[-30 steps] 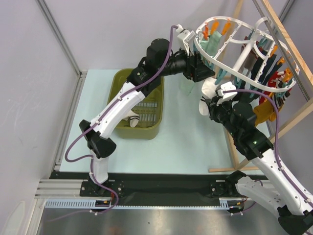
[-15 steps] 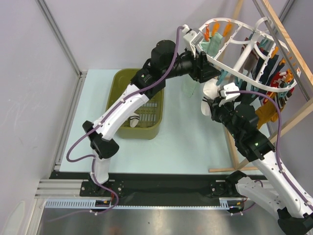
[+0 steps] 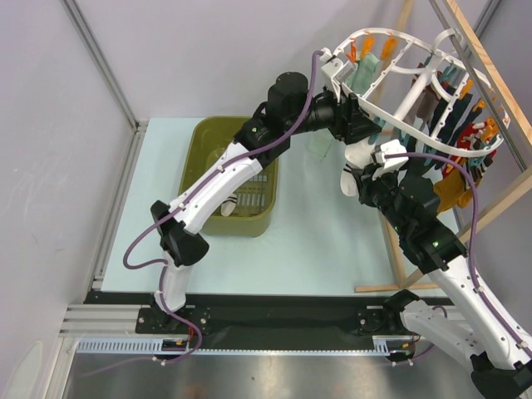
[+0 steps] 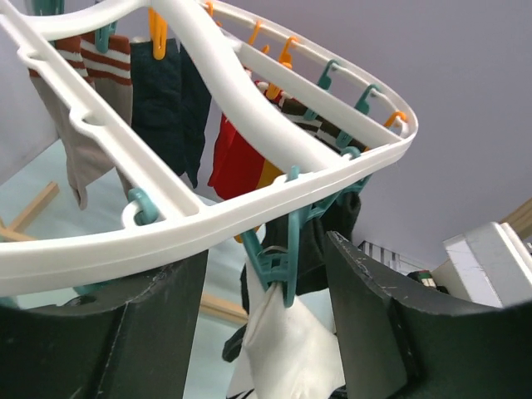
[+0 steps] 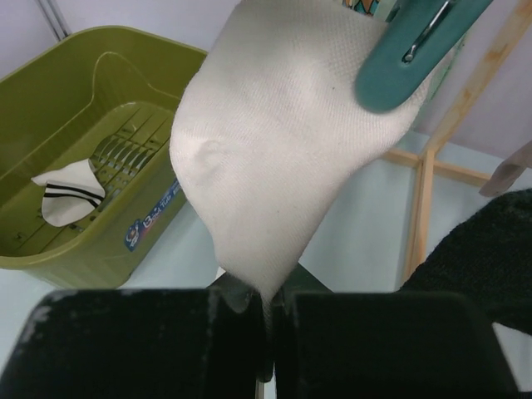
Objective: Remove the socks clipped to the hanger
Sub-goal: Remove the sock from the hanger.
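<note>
At 1 o'clock, right gripper grasps the sock to pull it while the released left gripper straddles its peg, probably to pinch it open

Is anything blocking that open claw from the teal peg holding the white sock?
Nothing visible does. In the left wrist view the teal peg hangs right in the gap between the open fingers of the left gripper, with the white sock clipped under it. The rim of the hanger crosses just above, not in between.
</note>
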`<act>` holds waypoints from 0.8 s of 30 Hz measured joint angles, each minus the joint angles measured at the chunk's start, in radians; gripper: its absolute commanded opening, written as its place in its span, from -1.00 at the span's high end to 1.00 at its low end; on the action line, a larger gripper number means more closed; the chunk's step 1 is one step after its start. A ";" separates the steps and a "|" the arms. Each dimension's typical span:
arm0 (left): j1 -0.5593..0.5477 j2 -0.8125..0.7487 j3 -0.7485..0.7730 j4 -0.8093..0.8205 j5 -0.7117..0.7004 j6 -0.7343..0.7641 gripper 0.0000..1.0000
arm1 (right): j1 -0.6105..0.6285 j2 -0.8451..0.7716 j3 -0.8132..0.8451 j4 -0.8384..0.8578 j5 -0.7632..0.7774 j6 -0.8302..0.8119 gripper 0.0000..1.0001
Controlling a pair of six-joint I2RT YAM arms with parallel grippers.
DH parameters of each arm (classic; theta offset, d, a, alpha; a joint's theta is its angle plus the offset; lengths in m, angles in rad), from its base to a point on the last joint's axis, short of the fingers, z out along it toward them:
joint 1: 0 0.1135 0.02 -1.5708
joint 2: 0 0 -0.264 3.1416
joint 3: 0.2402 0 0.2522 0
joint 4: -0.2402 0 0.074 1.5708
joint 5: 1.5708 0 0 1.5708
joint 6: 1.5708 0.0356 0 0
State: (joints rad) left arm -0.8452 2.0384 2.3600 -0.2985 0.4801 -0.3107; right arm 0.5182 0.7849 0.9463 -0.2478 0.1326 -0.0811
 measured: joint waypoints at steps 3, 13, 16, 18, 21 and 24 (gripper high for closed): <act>0.000 0.000 -0.004 0.028 0.013 0.001 -0.31 | -0.003 0.005 0.000 0.000 -0.003 0.000 1.00; -0.001 0.005 -0.008 0.056 0.021 0.005 -0.32 | -0.008 0.006 0.000 0.000 -0.010 0.000 1.00; -0.001 0.009 -0.008 0.061 0.021 0.005 -0.27 | -0.010 0.006 0.000 0.000 -0.010 0.000 1.00; -0.001 0.012 -0.008 0.067 0.020 0.005 -0.23 | -0.011 0.006 0.000 0.000 -0.010 0.000 1.00; -0.001 0.015 -0.008 0.081 0.020 0.003 -0.08 | -0.012 0.004 0.000 0.000 -0.010 0.000 1.00; -0.001 0.019 -0.008 0.096 0.020 -0.003 0.24 | -0.012 0.001 0.000 0.000 -0.010 0.000 1.00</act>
State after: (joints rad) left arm -0.8463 2.0575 2.3524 -0.2028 0.5003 -0.3138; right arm 0.5064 0.7860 0.9463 -0.2474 0.1230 -0.0811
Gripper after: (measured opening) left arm 0.470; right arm 0.022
